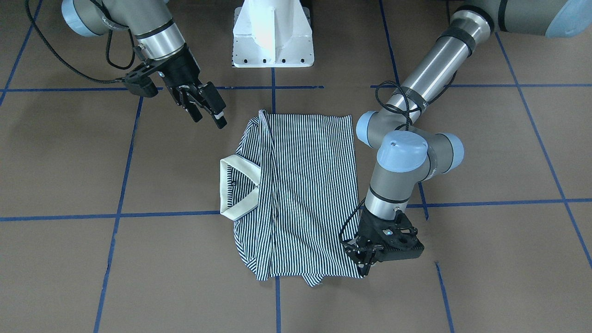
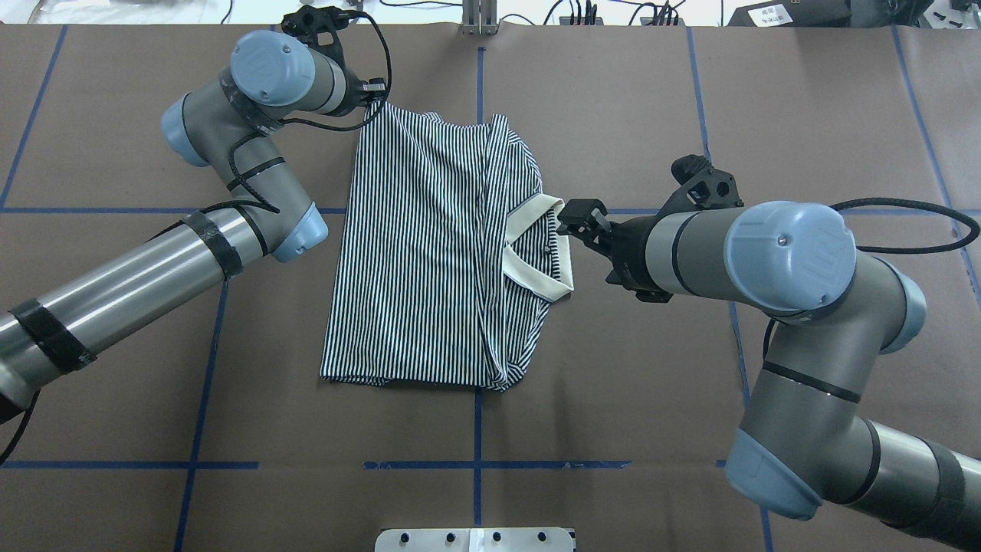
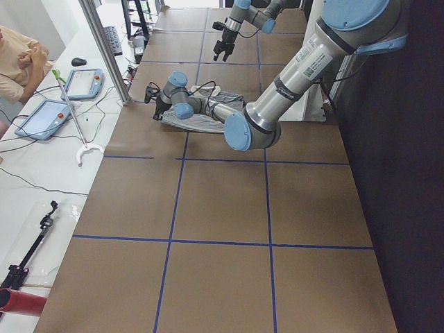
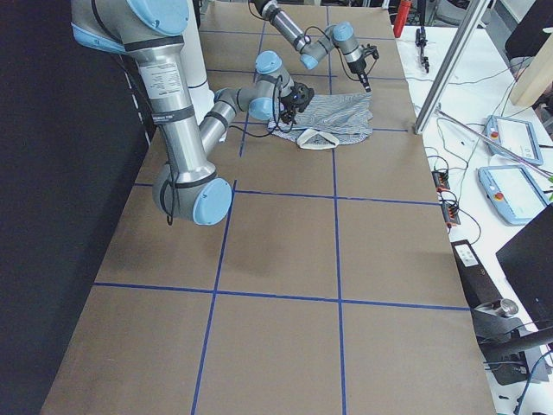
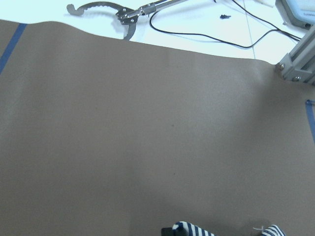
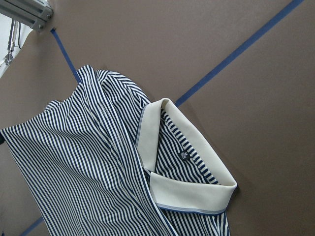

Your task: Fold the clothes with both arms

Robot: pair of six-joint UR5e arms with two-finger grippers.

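The striped polo shirt [image 2: 429, 253] lies flat on the brown table with its sides folded in. Its cream collar [image 2: 540, 253] points to the robot's right. My left gripper [image 1: 366, 263] points down at the shirt's far hem corner and is shut on that corner; striped cloth [image 5: 189, 228] shows at the bottom of the left wrist view. My right gripper [image 1: 209, 111] hangs open above the table, beside the shirt's shoulder edge and just off the collar, holding nothing. The right wrist view looks down on the collar [image 6: 189, 187] and placket.
The white pedestal base [image 1: 273, 34] stands at the robot's side of the table. Blue tape lines [image 1: 120, 185] grid the brown surface. Beyond the far edge are tablets [image 3: 45, 118], cables, a metal post [image 3: 104, 48] and a seated person [image 3: 17, 59].
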